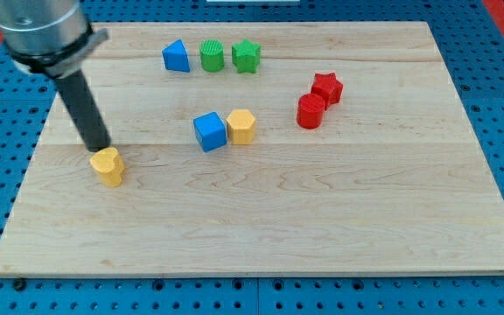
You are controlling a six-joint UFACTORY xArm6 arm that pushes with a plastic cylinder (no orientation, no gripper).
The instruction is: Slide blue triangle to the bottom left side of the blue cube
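Observation:
The blue triangle (176, 56) sits near the view's top, left of centre, on the wooden board (261, 219). The blue cube (209, 131) sits near the board's middle, below and slightly right of the triangle, touching a yellow hexagonal block (241, 126) on its right. My tip (99, 147) is at the view's left, just above a yellow heart-shaped block (108, 166), far left of the blue cube and below-left of the blue triangle.
A green cylinder (212, 56) and a green star (246, 56) stand in a row right of the blue triangle. A red star (326, 87) and a red cylinder (311, 111) sit at the right. Blue pegboard surrounds the board.

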